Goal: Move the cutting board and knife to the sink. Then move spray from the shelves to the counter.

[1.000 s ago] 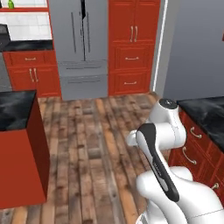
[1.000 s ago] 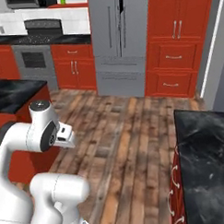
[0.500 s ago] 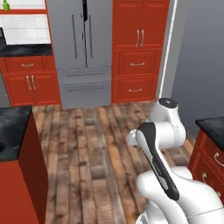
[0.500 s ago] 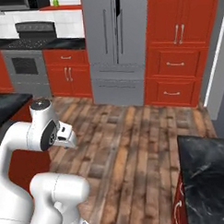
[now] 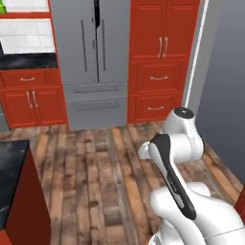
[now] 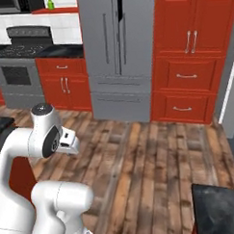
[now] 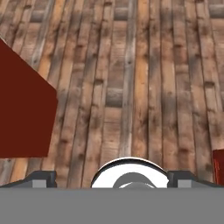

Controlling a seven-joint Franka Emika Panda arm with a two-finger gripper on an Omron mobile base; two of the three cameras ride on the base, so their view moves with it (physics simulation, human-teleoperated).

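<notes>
Both base views look forward and down from behind the arm, left and right, sharing the grey fridge (image 5: 93, 62) (image 6: 120, 51) at twelve o'clock and the plank floor (image 5: 95, 177) (image 6: 150, 165). The hand view faces straight down, fairly near that floor (image 7: 131, 78).

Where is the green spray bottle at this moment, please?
The spray stands on the red shelf at the top left of the right base view, above the counter right of the stove and left of the grey fridge.
</notes>
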